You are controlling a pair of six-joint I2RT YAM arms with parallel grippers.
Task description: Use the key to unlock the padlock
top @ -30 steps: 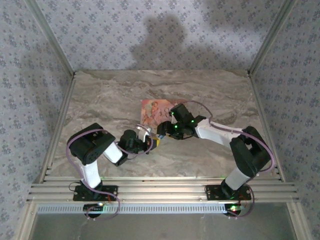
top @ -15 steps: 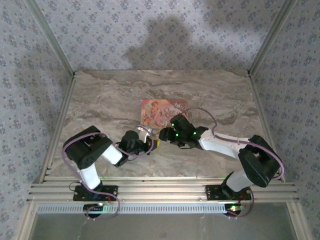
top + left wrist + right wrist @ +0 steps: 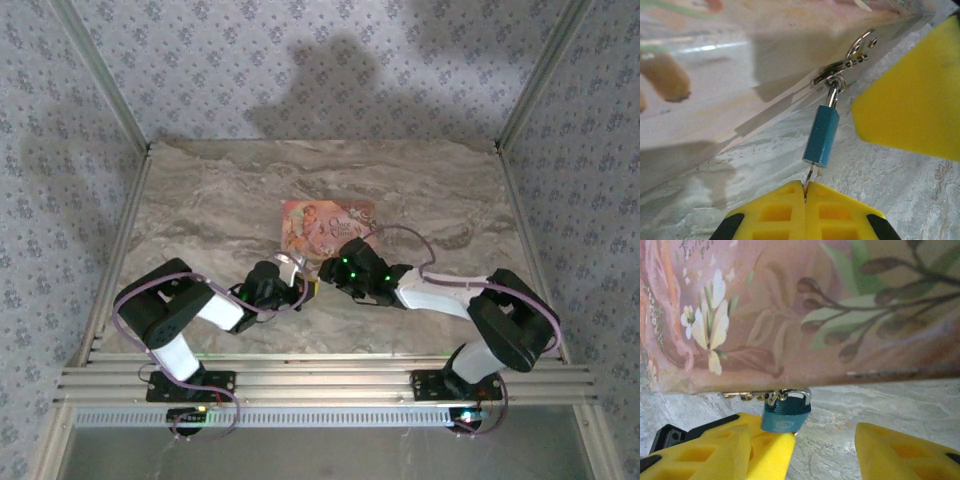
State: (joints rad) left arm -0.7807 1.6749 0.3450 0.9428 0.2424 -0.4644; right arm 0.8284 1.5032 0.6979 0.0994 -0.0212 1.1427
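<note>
Down at the near edge of the flat pink flower-printed box now, on the grey marbled bench. Hanging there by its shackle from the box's small silver metal clasp: the tiny teal-blue padlock. Pinching the thin silver key in the left hand, yellow fingers pressed flat together on it, blade running up to the bottom of the lock. Over in the right wrist view, straddling the padlock with the right hand, spread open: one yellow finger just clear of the lock body, the other well apart.
</note>
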